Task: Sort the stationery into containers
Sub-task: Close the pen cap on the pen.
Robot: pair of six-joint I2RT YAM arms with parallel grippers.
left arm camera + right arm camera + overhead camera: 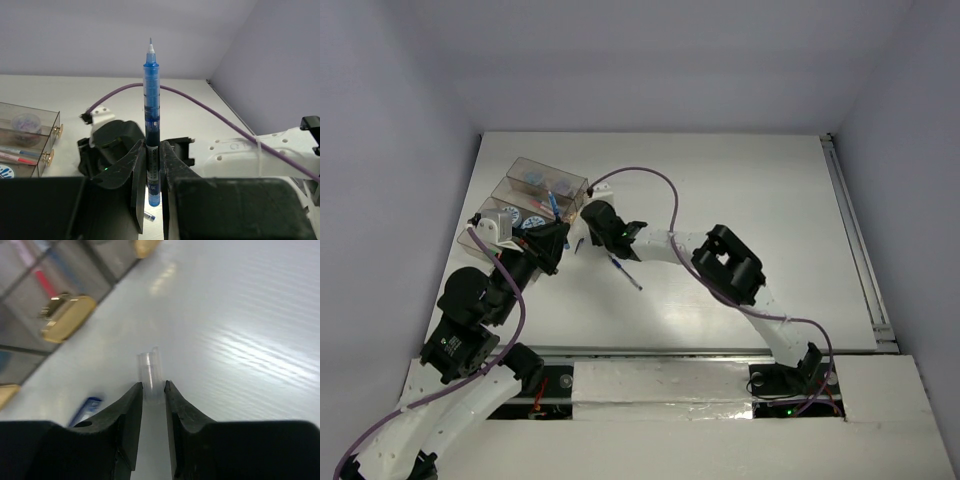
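Your right jaws, narrowly spread, straddle the small clear tube (150,371), its axis along them; left jaws pinch the slim blue pen (151,125).

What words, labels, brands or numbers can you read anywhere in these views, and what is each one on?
No readable text in any view.
The slim blue pen held upright in the left gripper: no legible print on its barrel.
The round blue-and-white patterned rolls in the clear smoky-brown plastic compartments: pattern only, too small to show any lettering.
The right wrist view is too blurred to read anything.
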